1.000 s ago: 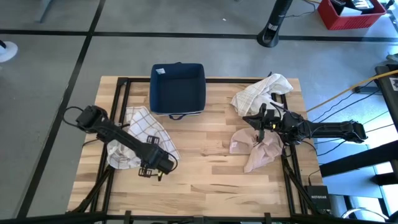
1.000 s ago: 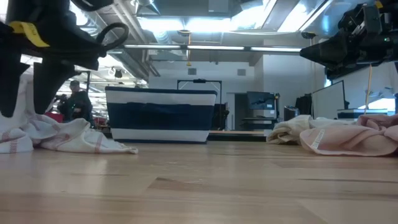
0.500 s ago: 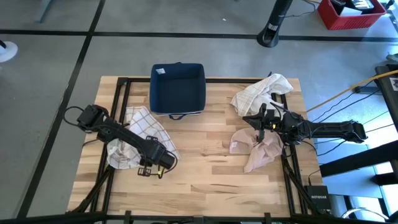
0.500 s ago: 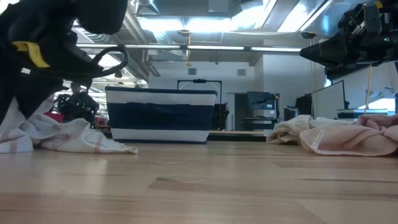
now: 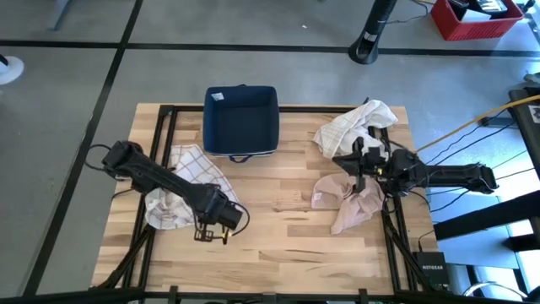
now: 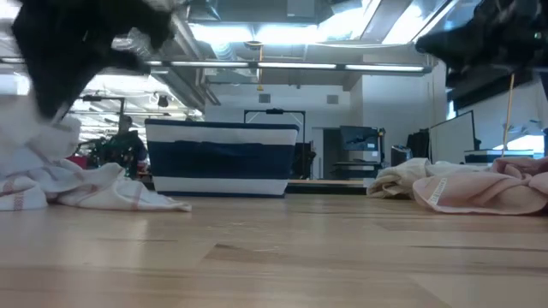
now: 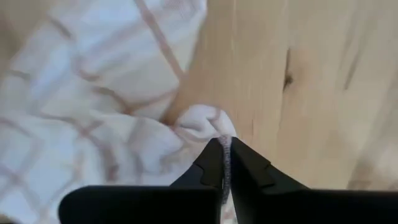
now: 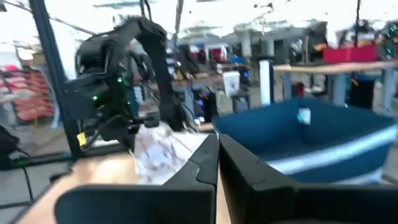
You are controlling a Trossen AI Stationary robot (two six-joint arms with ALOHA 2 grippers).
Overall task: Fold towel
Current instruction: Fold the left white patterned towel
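now left hand (image 7: 225,163) pinched on checked towel (image 5: 187,181) edge; right hand (image 8: 217,163) closed, empty

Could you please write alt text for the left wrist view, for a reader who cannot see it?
The left gripper is shut on a bunched edge of the checked towel, which lies crumpled on the wooden table. Bare wood shows beside the towel.
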